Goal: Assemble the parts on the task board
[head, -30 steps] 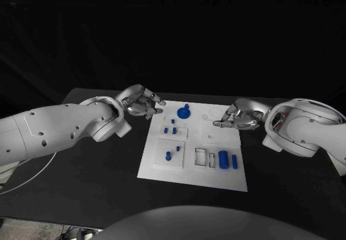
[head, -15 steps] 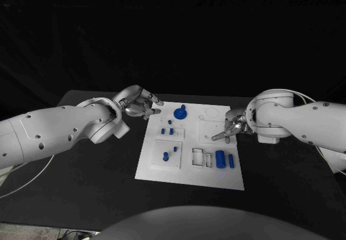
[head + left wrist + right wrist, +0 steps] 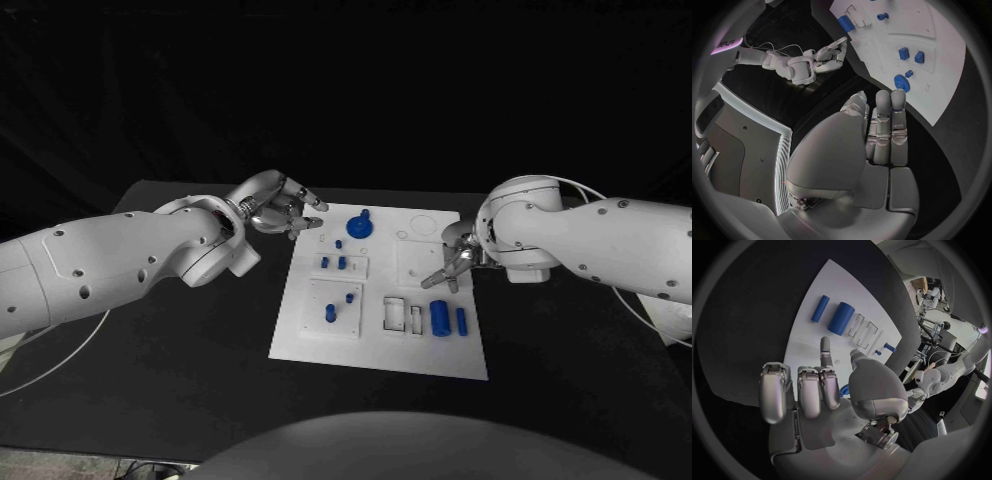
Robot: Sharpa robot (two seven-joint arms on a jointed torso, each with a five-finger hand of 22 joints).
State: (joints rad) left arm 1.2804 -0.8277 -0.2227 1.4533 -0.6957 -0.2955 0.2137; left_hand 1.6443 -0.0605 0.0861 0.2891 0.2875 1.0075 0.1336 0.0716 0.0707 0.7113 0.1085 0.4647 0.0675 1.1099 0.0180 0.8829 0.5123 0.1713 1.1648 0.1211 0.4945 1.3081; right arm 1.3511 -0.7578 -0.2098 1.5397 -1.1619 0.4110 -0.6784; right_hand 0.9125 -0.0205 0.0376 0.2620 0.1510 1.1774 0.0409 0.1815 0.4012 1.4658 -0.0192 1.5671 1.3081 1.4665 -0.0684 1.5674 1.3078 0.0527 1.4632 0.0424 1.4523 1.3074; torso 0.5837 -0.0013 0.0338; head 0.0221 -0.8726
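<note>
Both hands empty; right hand over the white board, left hand off its far left corner.

The right hand [image 3: 451, 262] hangs above the right side of the board [image 3: 378, 350], most fingers curled in and one finger [image 3: 825, 351] stretched out toward the surface; whether that finger touches the board cannot be told. It grasps nothing. Two blue cylinders [image 3: 450, 320] lie side by side just beyond that fingertip, toward the robot, beside two narrow slots [image 3: 405, 317]. The left hand [image 3: 283, 210] sits above the black table [image 3: 173, 350] just beside the board's far left corner, fingers loosely bent and apart, holding nothing. A round blue knob [image 3: 364, 225] stands on the board nearest this hand, with small blue pegs [image 3: 335, 263] a little further in.
</note>
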